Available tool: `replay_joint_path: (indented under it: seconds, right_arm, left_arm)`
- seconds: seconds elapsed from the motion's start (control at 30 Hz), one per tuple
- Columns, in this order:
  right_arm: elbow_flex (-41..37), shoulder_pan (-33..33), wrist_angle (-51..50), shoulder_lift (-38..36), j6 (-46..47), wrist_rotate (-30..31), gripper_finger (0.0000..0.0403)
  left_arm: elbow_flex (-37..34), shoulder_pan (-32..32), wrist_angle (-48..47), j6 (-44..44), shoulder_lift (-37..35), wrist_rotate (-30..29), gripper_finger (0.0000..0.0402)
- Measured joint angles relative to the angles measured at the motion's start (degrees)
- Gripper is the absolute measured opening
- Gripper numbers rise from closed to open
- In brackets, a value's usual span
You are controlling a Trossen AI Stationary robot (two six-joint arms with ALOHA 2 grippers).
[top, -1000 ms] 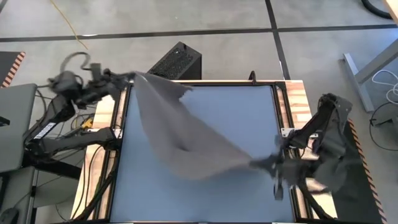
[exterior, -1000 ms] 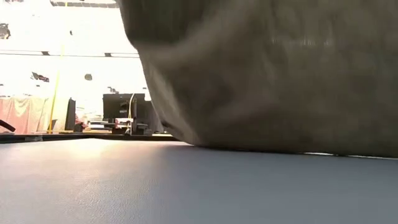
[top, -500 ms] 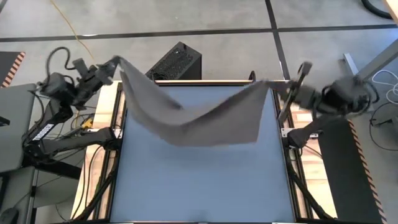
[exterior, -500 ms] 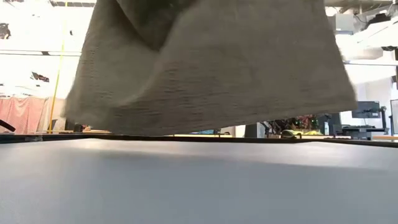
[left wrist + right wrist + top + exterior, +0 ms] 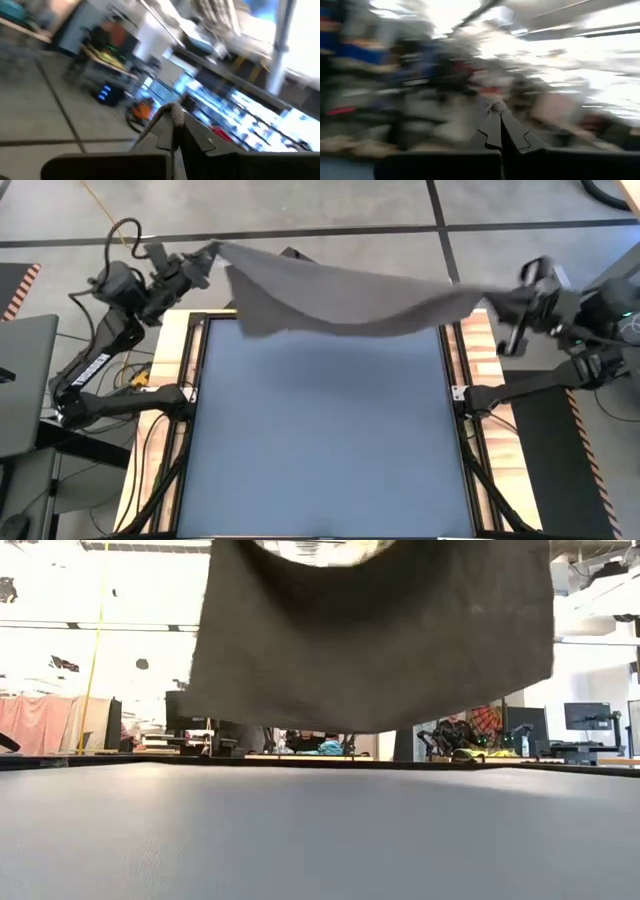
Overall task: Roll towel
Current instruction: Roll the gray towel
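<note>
The taupe towel (image 5: 340, 300) is spread in the air between my two grippers, above the table's far edge. In the low view the towel (image 5: 380, 640) hangs as a dark sheet whose lower edge is clear of the table top (image 5: 300, 830). My left gripper (image 5: 208, 255) is shut on the towel's left end beyond the far left corner. My right gripper (image 5: 492, 302) is shut on its right end at the far right edge. Both grippers are raised and point roughly level. My left gripper pinches the towel's left corner (image 5: 176, 113) between its two shut fingers, and a small nub of cloth shows past the fingertips. The cloth runs from there toward the other gripper, lifted clear. My right gripper pinches the towel's right corner (image 5: 496, 106) between its two shut fingers, with a small tuft of cloth beyond the tips. The towel stretches away toward the left gripper with a slight sag, and the rest of the cloth hangs below that edge, clear of the table.
The blue-grey table top (image 5: 320, 430) lies under and in front of the towel, with wooden side rails (image 5: 165, 380) along its left and right. A black box (image 5: 285, 278) stands on the floor beyond the far edge. A laptop (image 5: 25, 380) sits at the left.
My right gripper has swung from the table's near right side to its far right edge and risen. My left gripper has gone up and farther away. The towel had sagged down to the table top; it is now lifted clear and drawn out between the two grippers.
</note>
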Motion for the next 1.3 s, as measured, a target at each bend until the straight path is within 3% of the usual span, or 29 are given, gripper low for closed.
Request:
replay_joint_path:
  seconds: [0.1,0.23,0.33,0.43,0.57,0.67,0.77,0.93,1.07,1.3]
  right_arm:
    - [0.0,0.1,-7.5,-0.3,7.5,-10.8,0.0010]
    - [-2.2,0.1,-18.0,-0.3,20.4,-22.4,0.0010]
    - [-8.5,0.7,-21.1,-0.4,32.2,-30.5,0.0010]
    - [-20.5,4.6,-17.3,-0.4,43.4,-35.4,0.0010]
    - [-37.3,14.8,1.0,1.3,55.3,-35.5,0.0010]
    - [-45.6,24.1,23.6,5.6,62.1,-34.7,0.0010]
    - [-49.0,33.4,37.5,12.7,66.0,-27.1,0.0010]
    - [-47.9,43.5,40.1,25.0,70.4,-15.1,0.0010]
    - [-46.6,44.7,40.2,31.4,73.2,-11.4,0.0010]
    - [-46.4,42.7,30.5,28.7,76.7,-9.4,0.0011]
  left_arm:
    - [3.7,0.1,-4.9,-0.3,0.2,8.7,0.0000]
    - [6.8,0.0,-20.1,1.7,-0.2,20.4,0.0000]
    - [6.6,-1.1,-36.6,2.6,-1.4,21.7,0.0000]
    - [4.8,-4.4,-55.9,1.5,-1.9,18.5,0.0000]
    - [-0.7,-9.5,-73.8,-4.5,-3.3,12.5,0.0000]
    - [-5.4,-12.9,-77.2,-8.6,-5.5,12.4,0.0000]
    - [-9.7,-15.7,-77.2,-10.9,-7.3,13.2,0.0000]
    - [-15.4,-18.5,-77.2,-12.7,-8.0,13.5,0.0000]
    - [-17.0,-19.7,-76.1,-12.0,-7.6,10.6,0.0000]
    - [-17.0,-19.6,-67.0,-9.2,-7.6,-2.1,0.0000]
